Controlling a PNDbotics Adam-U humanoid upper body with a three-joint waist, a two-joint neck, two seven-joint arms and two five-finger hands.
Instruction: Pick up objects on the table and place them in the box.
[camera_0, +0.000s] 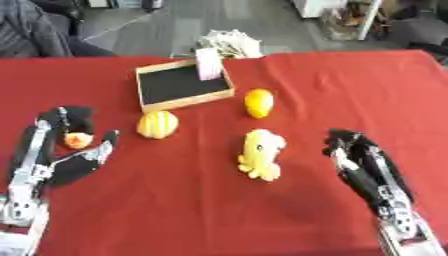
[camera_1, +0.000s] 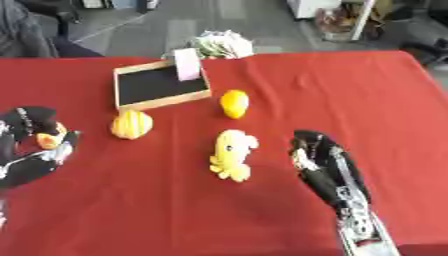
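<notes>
The wooden box (camera_0: 144, 87) with a black inside stands at the back left of the red table; a pale pink card (camera_0: 208, 63) leans at its far right corner. On the cloth lie a yellow striped ball (camera_0: 157, 124), a yellow lemon-like fruit (camera_0: 258, 103) and a yellow plush toy (camera_0: 261, 153). My left hand (camera_0: 70, 167) is at the left edge, its fingers and thumb open above a small orange thing (camera_0: 77, 140). My right hand (camera_0: 359, 165) hovers at the lower right, right of the plush toy, fingers relaxed and holding nothing.
A crumpled pale bundle (camera_0: 229, 42) lies at the table's far edge behind the box. A person's dark sleeve (camera_0: 31, 30) shows at the far left corner. Bare red cloth (camera_0: 350, 90) spreads across the right half.
</notes>
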